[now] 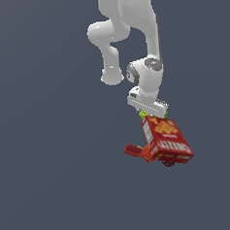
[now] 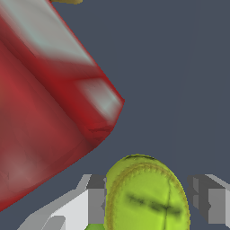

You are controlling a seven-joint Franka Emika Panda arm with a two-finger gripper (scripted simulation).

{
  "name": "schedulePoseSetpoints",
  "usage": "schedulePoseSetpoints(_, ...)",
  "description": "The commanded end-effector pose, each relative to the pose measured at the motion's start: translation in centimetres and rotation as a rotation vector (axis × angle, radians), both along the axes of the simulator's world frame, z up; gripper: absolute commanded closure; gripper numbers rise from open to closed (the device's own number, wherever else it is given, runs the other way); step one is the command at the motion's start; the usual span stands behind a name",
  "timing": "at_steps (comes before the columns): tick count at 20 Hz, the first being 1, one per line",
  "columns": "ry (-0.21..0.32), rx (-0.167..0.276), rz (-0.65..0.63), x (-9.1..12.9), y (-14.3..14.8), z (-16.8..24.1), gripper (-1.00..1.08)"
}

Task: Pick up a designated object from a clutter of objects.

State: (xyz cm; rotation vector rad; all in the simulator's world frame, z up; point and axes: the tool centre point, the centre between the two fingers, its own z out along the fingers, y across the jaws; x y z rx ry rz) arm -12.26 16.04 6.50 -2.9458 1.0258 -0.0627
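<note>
Crowding the claw (image 1: 153,113) on one side, a red printed box (image 1: 166,141) is the largest item in the heap and the chief obstruction.

Item 1, the claw: white, pointing down from the white Panda arm (image 1: 129,18). In the wrist view the claw (image 2: 152,197) shows one grey finger (image 2: 95,200) hard against the lump's side and the other finger (image 2: 209,197) standing a little off the opposite side, so the jaws are parted about the lump; whether they actually pinch it cannot be told.

Item 2, the designated object: a small yellow-green roundish lump (image 2: 146,193) with a dark streak on its skin, lying between the fingers. In the exterior view only a thin rim of yellow-green (image 1: 145,114) shows just under the claw, the rest hidden by the fingers and the box.

Item 3, the red printed box (image 2: 45,99): tilted, white and orange lettering on its face, its upper corner touching or nearly touching the claw tips in the exterior view. In the wrist view its blurred red side stands just beside the lump, one corner pointing toward it, with a narrow gap of grey floor between.

Item 4, an orange-red flat piece (image 1: 137,151): sticking out from beneath the box on its lower left side in the exterior view.

Item 5, a small dark rounded thing (image 1: 168,164): under the box's low edge, too small to name.

Item 6, a scrap of brighter green (image 2: 95,227): beside the near finger, mostly cut off.
</note>
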Motion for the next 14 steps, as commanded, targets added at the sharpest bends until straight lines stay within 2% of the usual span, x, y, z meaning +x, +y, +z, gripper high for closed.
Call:
schedulePoseSetpoints(1, -0.001, 0.001, 0.001, 0.2, -0.5, 0.7, 1.08)
schedulePoseSetpoints(14, 0.009, 0.003, 0.008, 1.4, -5.8, 7.4, 1.08)
